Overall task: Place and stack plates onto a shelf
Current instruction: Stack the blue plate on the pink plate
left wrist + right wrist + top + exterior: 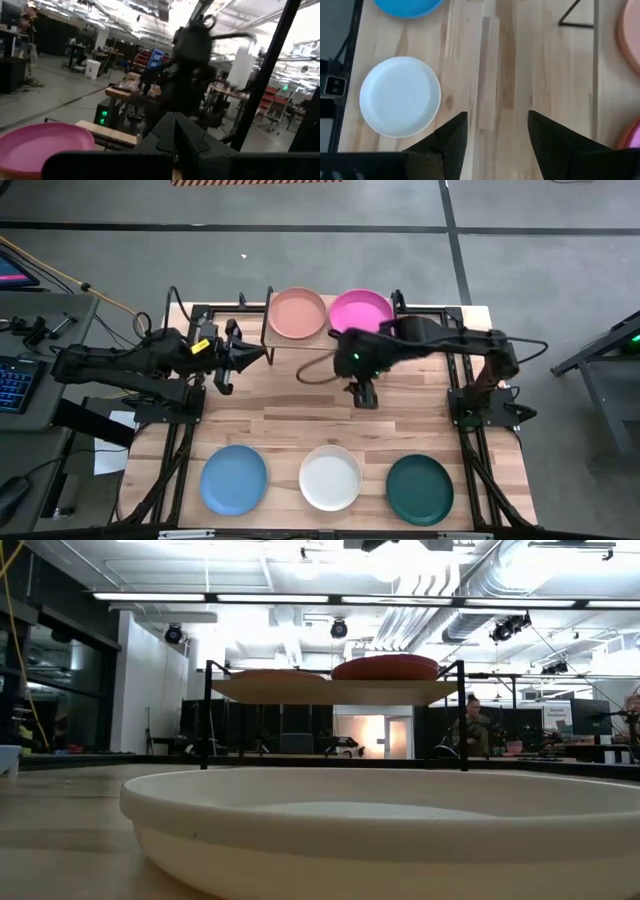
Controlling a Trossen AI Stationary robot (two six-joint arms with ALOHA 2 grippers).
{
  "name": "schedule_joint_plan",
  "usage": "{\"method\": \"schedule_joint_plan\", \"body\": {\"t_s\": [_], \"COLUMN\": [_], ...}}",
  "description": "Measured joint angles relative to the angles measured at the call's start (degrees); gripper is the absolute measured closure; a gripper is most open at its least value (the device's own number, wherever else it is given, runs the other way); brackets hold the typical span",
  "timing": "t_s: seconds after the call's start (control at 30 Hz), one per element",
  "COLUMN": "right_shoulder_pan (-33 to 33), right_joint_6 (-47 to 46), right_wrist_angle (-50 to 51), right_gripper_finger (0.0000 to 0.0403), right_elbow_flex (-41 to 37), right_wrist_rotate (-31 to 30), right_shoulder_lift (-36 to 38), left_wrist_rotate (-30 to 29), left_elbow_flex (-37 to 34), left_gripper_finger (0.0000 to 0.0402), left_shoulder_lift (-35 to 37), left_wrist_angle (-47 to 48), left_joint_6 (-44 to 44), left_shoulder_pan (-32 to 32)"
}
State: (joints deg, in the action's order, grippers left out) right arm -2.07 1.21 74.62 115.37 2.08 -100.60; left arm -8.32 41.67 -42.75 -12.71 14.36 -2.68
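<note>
White plate (380, 830) sits nearest the low cam, filling the foreground; in the high view it's at the near edge of the table (300, 420), centre, w/ the light blue plate (234, 480) to its left and the dark green plate (420, 489) to its right. All 3 lie flat, rim up, apart from each other, nothing on them.

Key relation: right gripper (362, 392) hangs over mid-table, just in front of the shelf (272, 330), pointing down, and the white plate lies toward the near edge from it, slightly left. Plates are round, so no long axis to match; any rim point works. Right gripper looks nearer to the white and green plates than the left gripper (233, 356), which waits by the shelf's left end.

Right wrist view: fingers about half open, bare wood between them, holding nothing. Left gripper: fingers seem pressed together in its wrist view, empty.

Shelf at far edge carries the salmon pink plate (298, 313) on the left and the magenta plate (361, 312) on the right, side by side. Low view shows a red plate (385, 667) on the right.

Judgement: 3 plates remain to stack.
</note>
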Motion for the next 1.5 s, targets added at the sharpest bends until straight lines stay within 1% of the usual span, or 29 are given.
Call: {"method": "schedule_joint_plan", "body": {"t_s": [0.2,0.27,0.33,0.4,0.5,0.6,0.7,0.8,0.9,0.97,1.27,1.5], "right_shoulder_pan": [-7.34,-8.76,-9.33,-9.39,-9.39,-9.33,-10.02,-10.57,-10.68,-10.64,-10.4,-10.2], "right_joint_6": [-4.05,-5.39,-7.37,-10.51,-18.68,-28.3,-33.12,-33.17,-31.87,-30.73,-24.6,-24.28], "right_wrist_angle": [1.02,1.01,-1.66,-7.61,-18.52,-37.69,-59.1,-74.7,-84.37,-87.4,-89.3,-89.54], "right_gripper_finger": [0.0215,0.0215,0.0215,0.0215,0.0215,0.0215,0.0215,0.0215,0.0215,0.0215,0.0215,0.0215], "right_elbow_flex": [0.0,-2.03,-8.81,-19.05,-36.36,-49.94,-59.91,-66.66,-70.28,-71.44,-71.17,-71.17], "right_wrist_rotate": [-11.35,-13.92,-14.19,-13.94,-13.33,-10.09,-9.75,-13.13,-16.33,-17.7,-18.52,-18.52], "right_shoulder_lift": [1.64,2.5,5.47,10.43,19.61,27.99,33.47,35.94,36.59,36.59,36.57,36.54], "left_wrist_rotate": [0.02,0.02,0.07,0.38,0.56,0.58,0.5,0.33,0.31,0.31,0.29,0.29], "left_elbow_flex": [0.0,0.0,0.0,0.0,0.0,0.0,0.0,0.0,0.0,0.0,0.0,0.0], "left_gripper_finger": [0.0401,0.0401,0.0401,0.0401,0.0401,0.0401,0.0401,0.0401,0.0401,0.0401,0.0401,0.0401], "left_shoulder_lift": [0.01,0.01,-0.01,0.01,0.01,0.01,-0.41,-1.33,-2.75,-3.89,-8.71,-10.5], "left_wrist_angle": [3.14,3.77,4.08,4.09,4.16,4.6,6.36,7.26,6.63,5.96,2.22,0.34], "left_joint_6": [0.52,1.09,1.69,1.92,1.96,1.96,1.99,2.0,2.0,1.98,1.46,1.5], "left_shoulder_pan": [0.0,0.0,-0.02,0.0,0.0,0.0,0.02,0.02,0.02,0.02,0.02,0.02]}}
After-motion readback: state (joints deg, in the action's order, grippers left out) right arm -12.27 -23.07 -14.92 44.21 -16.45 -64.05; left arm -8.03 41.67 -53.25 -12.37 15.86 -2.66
